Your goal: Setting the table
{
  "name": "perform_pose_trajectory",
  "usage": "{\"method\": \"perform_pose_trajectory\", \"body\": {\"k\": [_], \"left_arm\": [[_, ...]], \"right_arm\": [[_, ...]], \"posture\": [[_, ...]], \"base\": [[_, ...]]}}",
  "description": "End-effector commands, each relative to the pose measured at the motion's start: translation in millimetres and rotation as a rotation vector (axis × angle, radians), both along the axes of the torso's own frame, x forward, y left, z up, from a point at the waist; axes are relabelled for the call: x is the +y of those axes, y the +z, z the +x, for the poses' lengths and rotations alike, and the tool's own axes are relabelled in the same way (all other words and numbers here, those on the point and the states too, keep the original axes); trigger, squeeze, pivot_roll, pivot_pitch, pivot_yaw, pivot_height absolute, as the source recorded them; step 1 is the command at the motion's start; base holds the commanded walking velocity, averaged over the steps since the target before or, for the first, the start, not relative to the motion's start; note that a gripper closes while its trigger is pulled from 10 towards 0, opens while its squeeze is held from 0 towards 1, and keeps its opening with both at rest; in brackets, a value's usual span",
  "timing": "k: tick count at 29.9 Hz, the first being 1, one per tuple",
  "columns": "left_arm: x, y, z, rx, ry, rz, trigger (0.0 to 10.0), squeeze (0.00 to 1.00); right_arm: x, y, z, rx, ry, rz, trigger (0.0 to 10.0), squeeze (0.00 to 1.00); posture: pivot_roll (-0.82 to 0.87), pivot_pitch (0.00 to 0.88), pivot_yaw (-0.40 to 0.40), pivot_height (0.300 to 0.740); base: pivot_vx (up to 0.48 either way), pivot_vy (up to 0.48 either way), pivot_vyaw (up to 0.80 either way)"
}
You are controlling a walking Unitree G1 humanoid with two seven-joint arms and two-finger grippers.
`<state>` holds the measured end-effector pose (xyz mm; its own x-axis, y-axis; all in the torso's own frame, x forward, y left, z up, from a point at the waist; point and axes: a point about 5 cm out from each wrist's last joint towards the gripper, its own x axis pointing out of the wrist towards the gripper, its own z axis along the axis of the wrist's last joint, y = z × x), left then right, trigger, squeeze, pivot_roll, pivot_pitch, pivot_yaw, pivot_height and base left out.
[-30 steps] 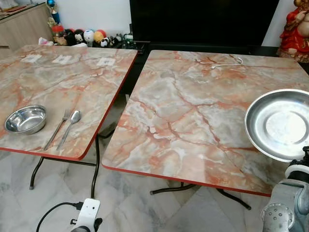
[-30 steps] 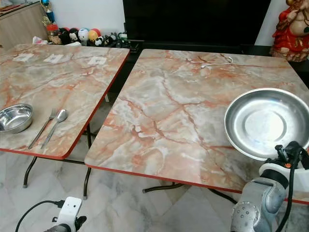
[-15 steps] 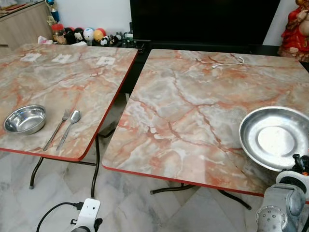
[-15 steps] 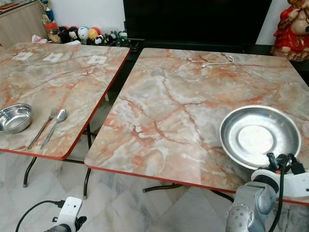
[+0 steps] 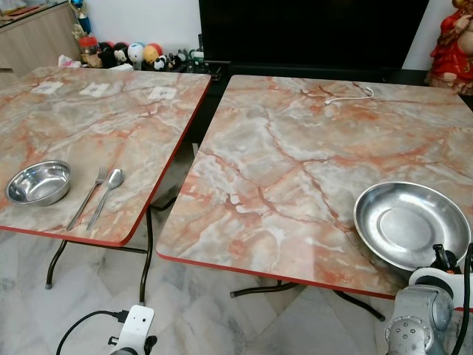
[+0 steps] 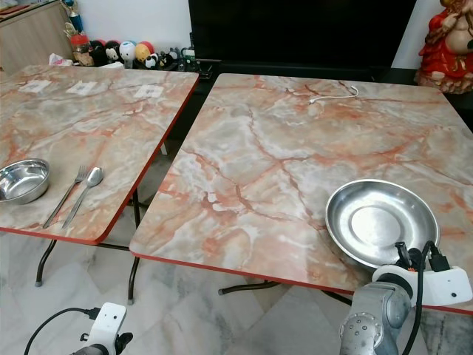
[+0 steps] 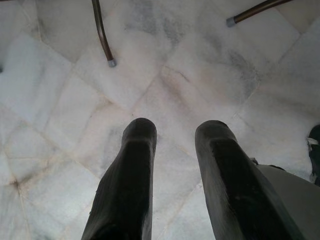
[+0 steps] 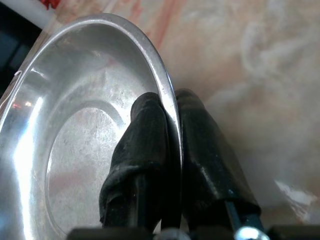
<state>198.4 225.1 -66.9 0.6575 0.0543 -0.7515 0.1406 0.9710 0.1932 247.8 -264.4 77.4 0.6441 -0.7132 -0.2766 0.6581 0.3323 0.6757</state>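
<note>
My left gripper [image 7: 172, 150] hangs low over the marble floor [image 7: 60, 100], fingers apart, nothing between them. Right gripper [image 8: 170, 145] is clamped on the near rim of the steel plate [image 5: 411, 224]; in the head views my wrist hides the grip. The plate sits low at the right table's [image 5: 295, 163] near right corner; contact unclear. Farther left, bowl [image 5: 38, 183], fork [image 5: 89, 195], spoon [image 5: 107, 194] lie on the left table [image 5: 96, 126].

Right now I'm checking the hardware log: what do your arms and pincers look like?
Both arms are silver. The right pincer has two long black fingers, a white wrist module and a black cable looping beside it. The left pincer has matching matte black, round-tipped fingers, also with a white module and black cable.
</note>
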Motion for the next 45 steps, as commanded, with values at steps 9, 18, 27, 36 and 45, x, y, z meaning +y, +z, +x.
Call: {"method": "perform_pose_trajectory", "body": {"k": [9, 18, 27, 36, 45], "left_arm": [[2.5, -3, -6.0, 0.036, -0.016, 0.016, 10.0, 0.0], [1.1, -3, -4.8, 0.033, -0.02, 0.015, 10.0, 0.0], [-0.8, -4, -6.2, 0.039, -0.022, 0.015, 10.0, 0.0], [-0.6, -4, -6.0, 0.038, -0.017, 0.014, 10.0, 0.0], [-0.6, -4, -6.4, 0.038, -0.01, 0.011, 10.0, 0.0]], "right_arm": [[1.0, -9, -3.6, 0.046, -0.041, 0.056, 10.0, 0.0], [5.3, -7, 0.5, 0.03, -0.016, 0.056, 10.0, 0.95], [7.2, -9, -1.6, 0.04, -0.009, 0.054, 10.0, 0.91], [13.4, -8, -7.0, 0.048, 0.001, 0.038, 10.0, 0.8], [17.9, -11, -16.1, 0.078, 0.006, 0.034, 10.0, 0.0]], "posture": [[0.05, 0.0, -0.006, 0.74], [0.05, 0.0, -0.007, 0.74], [0.05, 0.0, -0.011, 0.74], [0.04, 0.0, -0.015, 0.74], [0.04, 0.0, -0.021, 0.74]], "base": [[0.0, 0.0, 0.0], [0.0, 0.0, 0.0], [0.0, 0.0, 0.0], [0.0, 0.0, 0.0], [0.0, 0.0, 0.0]]}}
